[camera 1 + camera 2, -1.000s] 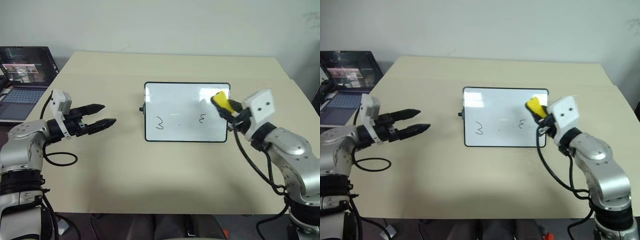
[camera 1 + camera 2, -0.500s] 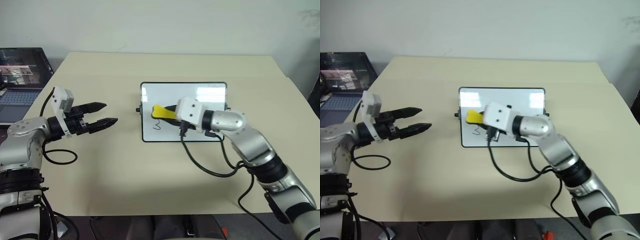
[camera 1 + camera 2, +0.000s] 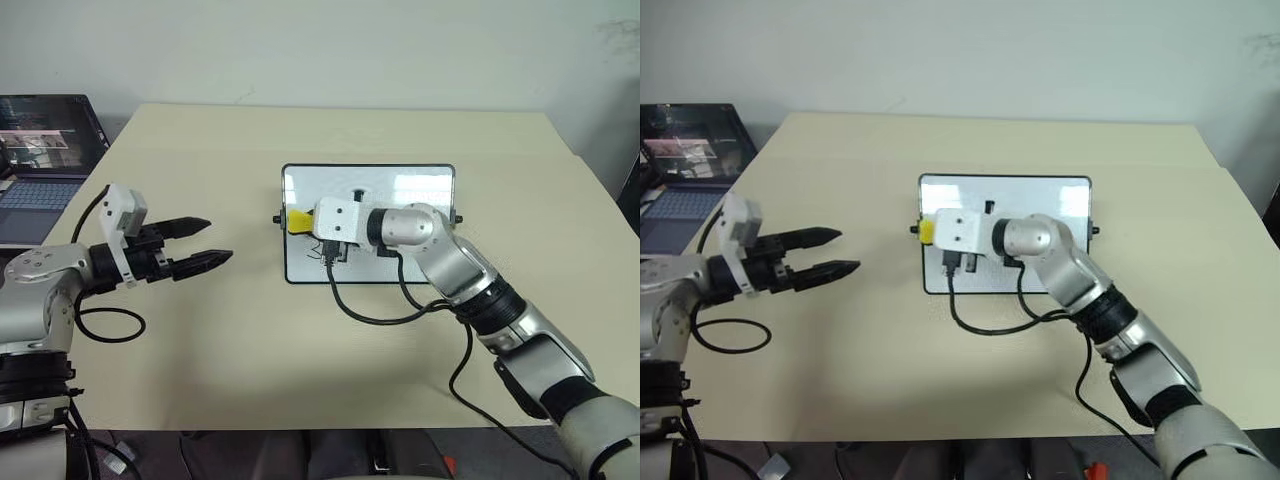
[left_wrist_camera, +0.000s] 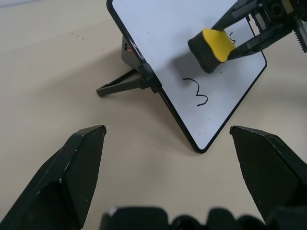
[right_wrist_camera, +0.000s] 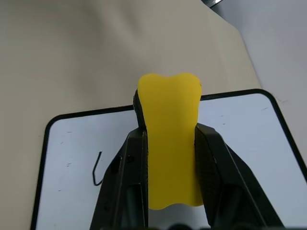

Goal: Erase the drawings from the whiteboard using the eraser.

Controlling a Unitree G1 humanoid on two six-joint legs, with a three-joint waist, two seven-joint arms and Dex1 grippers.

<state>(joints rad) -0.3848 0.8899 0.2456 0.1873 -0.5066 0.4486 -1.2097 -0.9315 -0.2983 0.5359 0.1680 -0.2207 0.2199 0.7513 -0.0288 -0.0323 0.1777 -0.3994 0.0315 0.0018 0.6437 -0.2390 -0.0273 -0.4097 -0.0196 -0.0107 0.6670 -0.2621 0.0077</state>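
Right wrist view puts the eraser (image 5: 169, 143) at frame centre for me, pinched between both fingers of my right gripper (image 5: 168, 139), jaws clamped on its sides; its tip overlaps the whiteboard (image 3: 420, 200) edge, and whether it presses the surface I cannot tell; one drawing (image 4: 199, 92) shows just right of centre in the left wrist view; my left gripper (image 3: 205, 243) sits mid-left, jaws spread, holding nothing.

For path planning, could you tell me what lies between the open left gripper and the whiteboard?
Only bare table: the left eye view shows nothing between the left gripper and the whiteboard.
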